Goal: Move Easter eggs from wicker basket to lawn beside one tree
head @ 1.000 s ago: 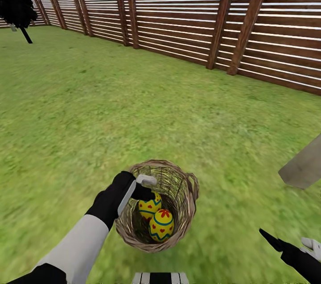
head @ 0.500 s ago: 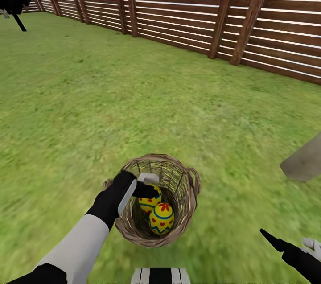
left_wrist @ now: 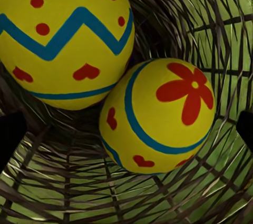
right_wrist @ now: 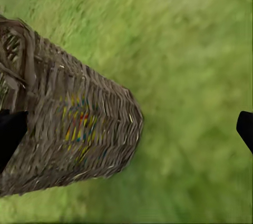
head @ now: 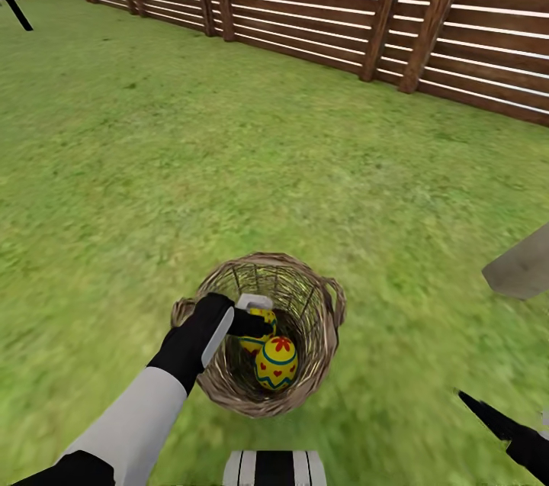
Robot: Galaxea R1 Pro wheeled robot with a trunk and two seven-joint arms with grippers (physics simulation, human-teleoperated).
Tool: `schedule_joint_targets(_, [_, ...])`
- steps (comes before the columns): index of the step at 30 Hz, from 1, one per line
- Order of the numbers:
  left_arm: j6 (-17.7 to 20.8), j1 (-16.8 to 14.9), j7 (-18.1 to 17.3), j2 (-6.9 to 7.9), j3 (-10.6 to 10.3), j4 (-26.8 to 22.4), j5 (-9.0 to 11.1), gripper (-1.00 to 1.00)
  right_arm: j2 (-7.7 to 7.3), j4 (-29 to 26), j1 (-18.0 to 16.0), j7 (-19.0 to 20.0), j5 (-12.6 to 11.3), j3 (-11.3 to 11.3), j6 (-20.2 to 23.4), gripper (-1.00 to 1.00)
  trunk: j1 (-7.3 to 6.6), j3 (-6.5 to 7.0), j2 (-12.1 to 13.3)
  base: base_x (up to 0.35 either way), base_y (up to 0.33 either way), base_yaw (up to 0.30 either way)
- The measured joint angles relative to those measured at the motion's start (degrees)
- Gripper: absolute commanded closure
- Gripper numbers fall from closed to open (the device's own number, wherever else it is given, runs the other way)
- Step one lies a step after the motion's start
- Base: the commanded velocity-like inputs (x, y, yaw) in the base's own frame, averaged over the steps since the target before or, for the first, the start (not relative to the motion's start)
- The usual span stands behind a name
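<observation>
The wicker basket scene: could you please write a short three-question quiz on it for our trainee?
1. True or false: the left gripper reaches inside the wicker basket.
2. How many Easter eggs show in the left wrist view? A) one B) two C) three
3. What stands behind the lawn?

Key: 1. True. 2. B; the upper egg touches the flowered one. 3. A slatted wooden fence.
</observation>
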Motion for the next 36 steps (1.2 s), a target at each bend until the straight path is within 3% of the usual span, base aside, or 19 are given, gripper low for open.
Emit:
schedule_joint_targets(1, [-0.01,0.0,0.0,-0.02,-0.04,-0.12,0.01,-1.0,-0.06,0.0,0.02,3.83,0.03,-1.6,1.14,-1.0,0.03,-0.22,-0.01,0.0,0.0,0.0])
schedule_joint_targets(5, [-0.03,0.02,0.0,-0.04,-0.09,-0.4,0.02,-1.0,-0.77,-0.01,0.13,12.87,0.1,-5.18,3.43,-1.0,0.13,-1.11,-0.07,0.0,0.0,0.0])
schedule_joint_targets(8, [-0.03,0.01,0.01,-0.04,-0.1,-0.56,0.08,-1.0,-1.43,-0.01,0.26,16.16,0.12,-6.89,4.11,-1.0,0.21,-1.77,-0.11,0.0,0.0,0.0])
schedule_joint_targets(13, [-0.17,0.05,-0.25,-0.05,-0.11,-0.69,0.13,-1.0,-1.7,-0.01,0.3,17.43,0.12,-7.56,4.35,-1.0,0.34,-2.88,-0.17,0.0,0.0,0.0])
schedule_joint_targets(21, [-2.06,0.08,-4.27,0.01,-0.18,-0.73,0.03,-1.0,-1.75,-0.01,0.31,17.85,0.19,-7.78,4.43,-1.0,0.54,-4.65,-0.28,0.0,0.0,0.0])
schedule_joint_targets(36, [-3.08,0.09,-4.93,-0.04,-0.2,-1.05,0.01,-1.0,-1.75,-0.01,0.32,17.88,0.21,-7.8,4.46,-1.0,0.93,-7.98,-0.48,0.0,0.0,0.0])
